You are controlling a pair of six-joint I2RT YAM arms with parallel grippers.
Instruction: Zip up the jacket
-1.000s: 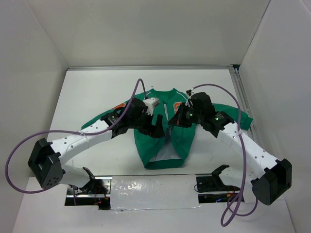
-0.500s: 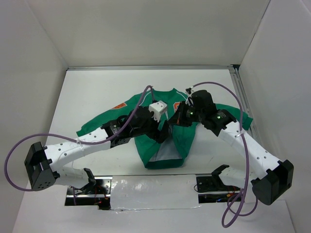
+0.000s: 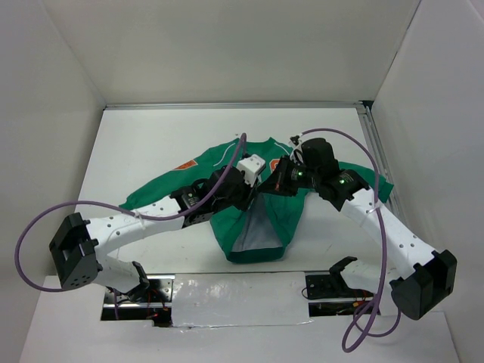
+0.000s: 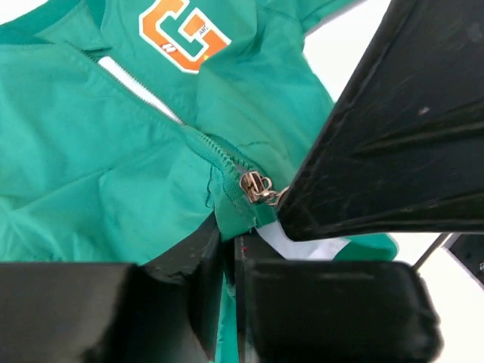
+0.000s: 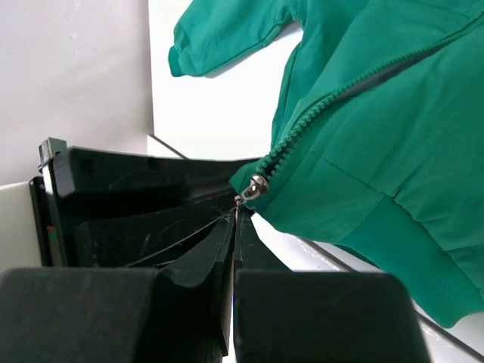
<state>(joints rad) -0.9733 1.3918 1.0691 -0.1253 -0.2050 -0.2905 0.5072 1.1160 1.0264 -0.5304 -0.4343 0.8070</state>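
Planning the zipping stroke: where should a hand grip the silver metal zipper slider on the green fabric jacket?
Pinch its small dangling pull tab, coming from the open side away from the teeth, as the right hand does. The tab hangs clear of the cloth; the slider body hugs the green fabric jacket.

Both arms are white tubular links with black blocky joint housings: left arm (image 3: 128,221), right arm (image 3: 387,227). A purple cable (image 3: 333,129) loops off each. White camera box (image 3: 252,164) on left wrist. Left gripper (image 4: 230,238) fingers (image 4: 333,314) matte black, faintly scuffed.
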